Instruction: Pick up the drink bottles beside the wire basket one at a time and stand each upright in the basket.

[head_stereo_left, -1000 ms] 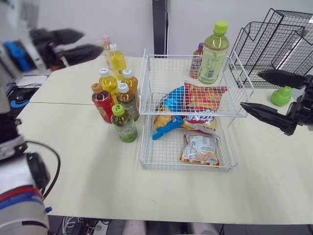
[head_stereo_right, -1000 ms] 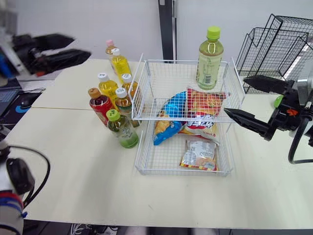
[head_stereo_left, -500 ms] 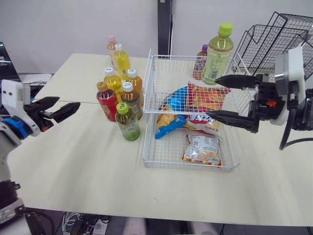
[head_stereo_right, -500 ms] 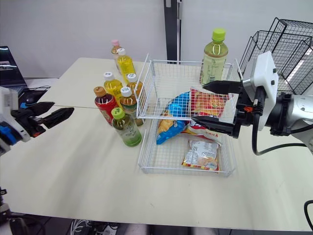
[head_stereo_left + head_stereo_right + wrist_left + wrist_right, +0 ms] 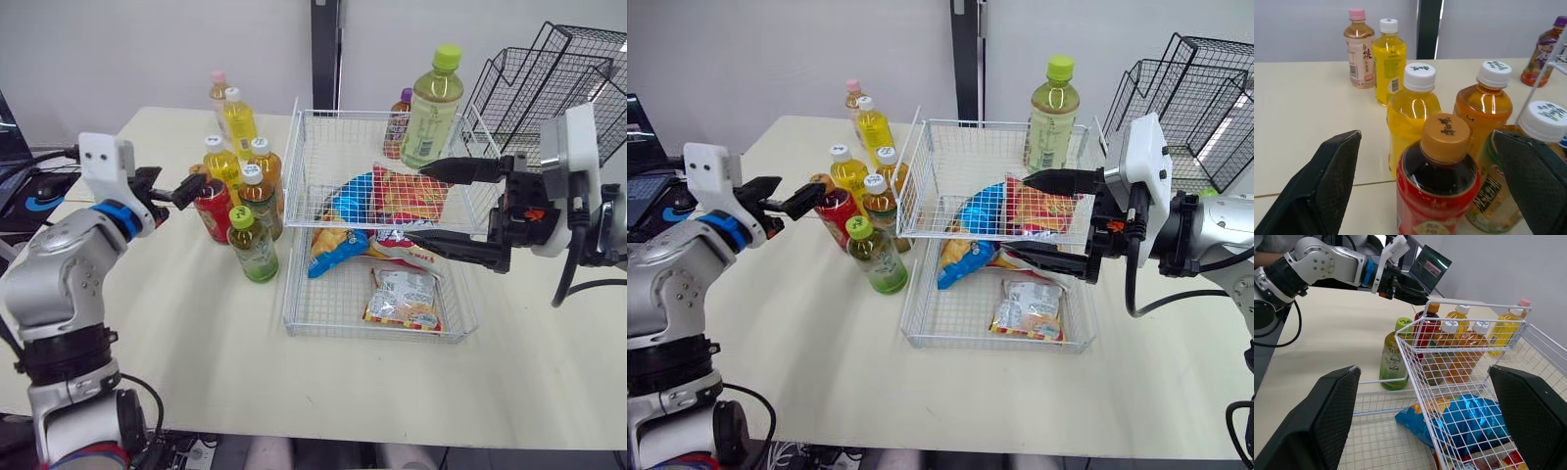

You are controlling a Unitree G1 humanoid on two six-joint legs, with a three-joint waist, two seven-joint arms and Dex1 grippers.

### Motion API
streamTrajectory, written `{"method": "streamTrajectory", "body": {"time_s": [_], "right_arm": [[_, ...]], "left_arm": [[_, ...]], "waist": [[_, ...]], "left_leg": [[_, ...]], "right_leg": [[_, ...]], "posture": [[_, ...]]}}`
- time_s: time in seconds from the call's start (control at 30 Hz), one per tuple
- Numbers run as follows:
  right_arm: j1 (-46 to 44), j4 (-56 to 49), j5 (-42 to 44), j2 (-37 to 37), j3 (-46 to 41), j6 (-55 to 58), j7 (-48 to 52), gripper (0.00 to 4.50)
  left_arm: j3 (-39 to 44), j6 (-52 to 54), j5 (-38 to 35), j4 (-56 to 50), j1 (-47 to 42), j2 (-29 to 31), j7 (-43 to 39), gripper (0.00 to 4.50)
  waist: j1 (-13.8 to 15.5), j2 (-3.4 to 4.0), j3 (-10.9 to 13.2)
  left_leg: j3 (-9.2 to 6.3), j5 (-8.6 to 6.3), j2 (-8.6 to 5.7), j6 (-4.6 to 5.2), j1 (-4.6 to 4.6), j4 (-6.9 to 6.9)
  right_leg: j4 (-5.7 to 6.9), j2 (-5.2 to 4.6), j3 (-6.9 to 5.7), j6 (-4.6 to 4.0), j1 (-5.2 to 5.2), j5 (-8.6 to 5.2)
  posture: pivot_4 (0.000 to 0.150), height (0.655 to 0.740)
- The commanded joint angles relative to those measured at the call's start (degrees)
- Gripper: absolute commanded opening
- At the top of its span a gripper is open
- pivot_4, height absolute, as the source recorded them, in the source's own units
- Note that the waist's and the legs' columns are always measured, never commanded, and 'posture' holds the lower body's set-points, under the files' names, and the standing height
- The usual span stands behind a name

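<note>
At the wire basket's (image 5: 377,336) right side, holds the right gripper (image 5: 415,202) spread and empty, and aims the left gripper (image 5: 1426,139), fingers parted, at the brown-capped red bottle (image 5: 1437,196) standing just beside the basket's left wall, likely for grasping.

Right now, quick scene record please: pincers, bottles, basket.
left pincer: open, fingers pointing toward the red-label bottle, still short of it, not closed on it
right pincer: open, at the right side of the wire basket
beside basket: seven bottles, all upright
in basket: green-cap bottle upright in top tier; snack bags inside
</note>
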Motion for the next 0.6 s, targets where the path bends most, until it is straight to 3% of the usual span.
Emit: {"method": "streamTrajectory", "body": {"time_s": [0.03,0.3,0.43,0.6], "right_arm": [[0.0,-1.3,0.6,-0.2,-1.9,0.1,-0.2,4.50],[0.3,-1.5,0.7,0.0,-2.4,0.5,-0.5,4.50],[0.2,-1.6,0.8,0.2,-2.5,0.8,-0.7,4.50],[0.3,-1.6,0.6,0.3,-2.8,0.7,-1.3,4.50]], "left_arm": [[-2.0,-1.3,1.5,2.6,-3.4,0.1,2.0,4.49],[-5.8,-5.8,3.5,10.5,-7.5,0.0,1.7,4.49],[-6.5,-7.5,3.8,12.3,-8.1,-0.2,1.0,3.64],[-6.9,-8.1,3.5,12.1,-8.0,-0.2,0.2,2.09]], "waist": [[0.0,0.00,0.0],[-0.1,0.00,0.0],[-0.1,0.00,0.0],[-0.1,-0.01,0.0]], "left_leg": [[0.01,0.00,0.00,0.00,0.00,0.00],[0.05,0.00,-0.01,-0.01,-0.02,-0.05],[0.06,0.00,-0.01,-0.01,-0.02,-0.06],[0.06,0.00,-0.01,-0.01,-0.03,-0.07]], "right_leg": [[0.00,0.00,0.01,0.00,0.00,0.00],[-0.01,0.00,0.03,0.00,-0.06,0.00],[-0.01,0.00,0.04,0.00,-0.07,0.00],[-0.02,0.00,0.04,0.00,-0.07,0.00]], "posture": [[0.150,0.7400],[0.150,0.7400],[0.150,0.7400],[0.150,0.7400]]}}
